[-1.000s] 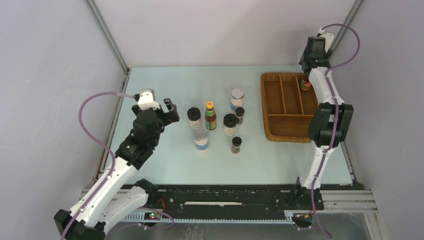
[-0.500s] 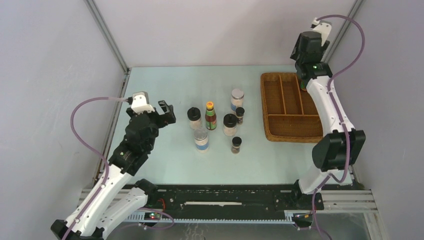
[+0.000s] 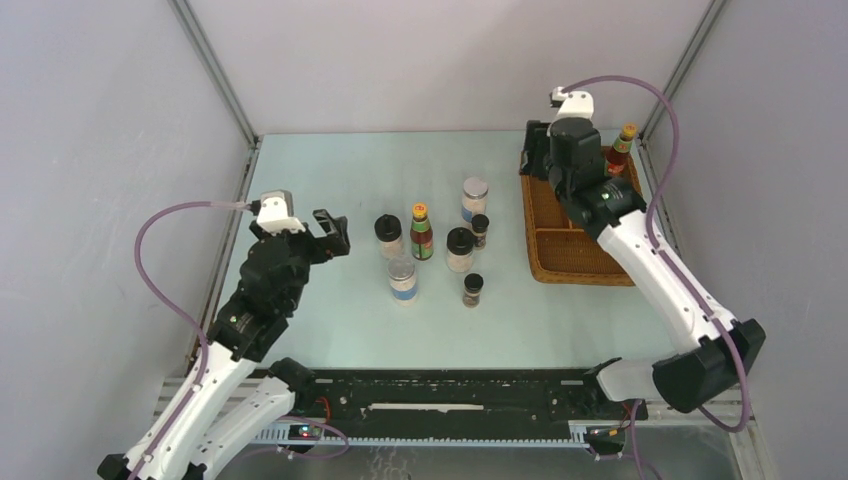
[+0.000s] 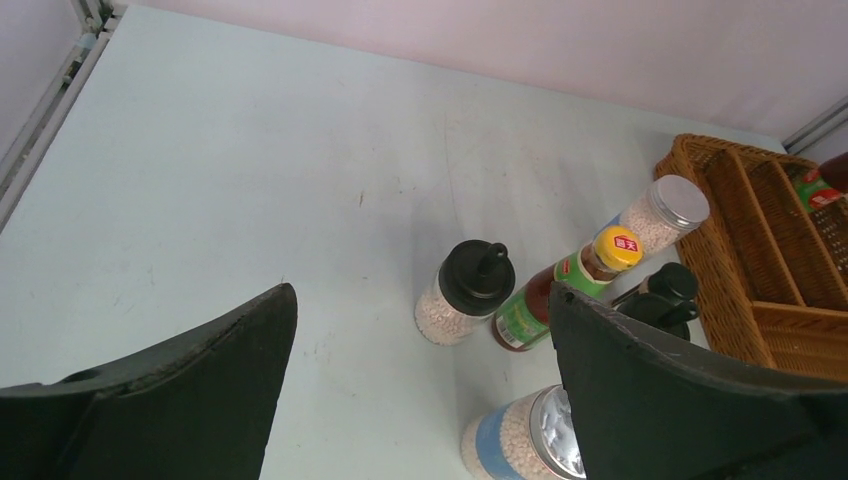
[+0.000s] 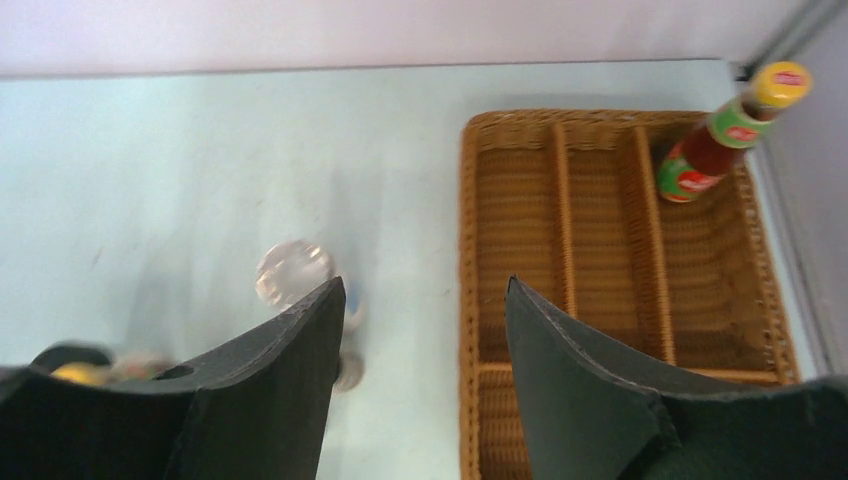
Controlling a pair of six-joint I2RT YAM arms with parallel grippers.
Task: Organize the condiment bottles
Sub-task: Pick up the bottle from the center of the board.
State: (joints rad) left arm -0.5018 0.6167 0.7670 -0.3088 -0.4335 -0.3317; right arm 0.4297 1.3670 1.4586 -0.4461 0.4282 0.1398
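One red sauce bottle (image 3: 622, 148) with an orange cap stands in the far right compartment of the wicker tray (image 3: 578, 274); it also shows in the right wrist view (image 5: 722, 142). My right gripper (image 3: 530, 152) is open and empty over the tray's far left corner, apart from that bottle. Seven bottles stand mid-table: a red sauce bottle (image 3: 421, 232), two black-lidded jars (image 3: 389, 236) (image 3: 460, 248), two silver-lidded jars (image 3: 475, 198) (image 3: 402, 278) and two tiny dark jars (image 3: 480, 229) (image 3: 473, 289). My left gripper (image 3: 330, 235) is open and empty, left of the group.
The tray (image 5: 600, 200) has long narrow compartments and a wider cross compartment at its near end. In the left wrist view the black-lidded jar (image 4: 465, 290) and the red bottle (image 4: 575, 285) stand ahead of the open gripper (image 4: 422, 292). Enclosure walls stand on both sides.
My right arm has swung left away from the tray's far right corner, leaving the red sauce bottle standing there. My left arm has drawn slightly back toward the left.
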